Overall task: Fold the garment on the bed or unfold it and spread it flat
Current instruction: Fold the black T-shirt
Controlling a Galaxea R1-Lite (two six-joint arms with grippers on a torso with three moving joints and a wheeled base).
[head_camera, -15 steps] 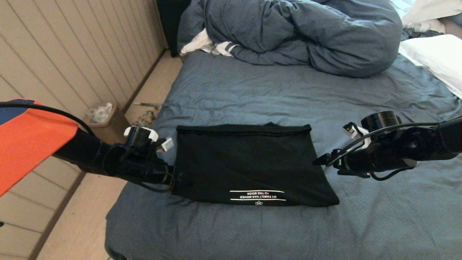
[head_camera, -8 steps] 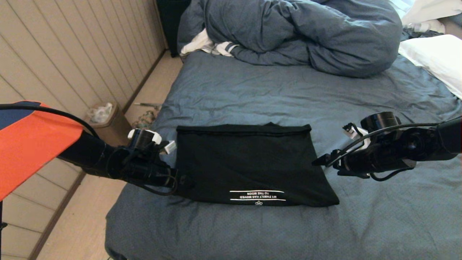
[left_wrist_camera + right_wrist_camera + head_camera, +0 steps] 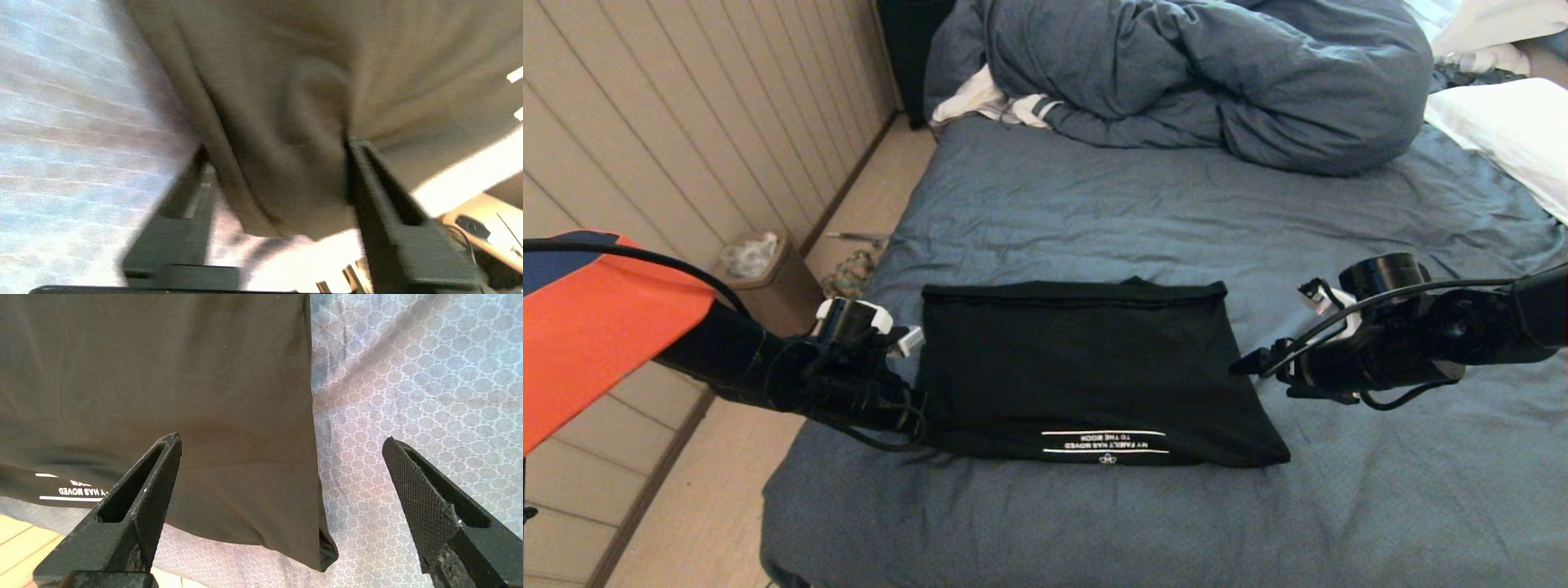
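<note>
The garment (image 3: 1086, 367) lies folded into a black rectangle on the bed (image 3: 1135, 212), its white text near the front edge. My left gripper (image 3: 923, 408) is low at the garment's left front corner. In the left wrist view a bunched fold of the garment (image 3: 286, 81) fills the space between the fingers of the left gripper (image 3: 277, 147), which still stand apart. My right gripper (image 3: 1241, 363) hovers at the garment's right edge. Its jaws stand wide open: the right gripper (image 3: 282, 439) straddles the garment's side edge (image 3: 163, 375) above the patterned sheet (image 3: 408, 375).
A bunched blue-grey duvet (image 3: 1217, 73) fills the far end of the bed, with a white-and-striped cloth (image 3: 988, 102) beside it. A white pillow (image 3: 1503, 131) lies at the far right. Left of the bed are a panelled wall and a small bin (image 3: 756, 269) on the floor.
My left gripper has slid a little further onto the garment's left front corner and its fingers have narrowed around the fabric. The right arm has not moved.
</note>
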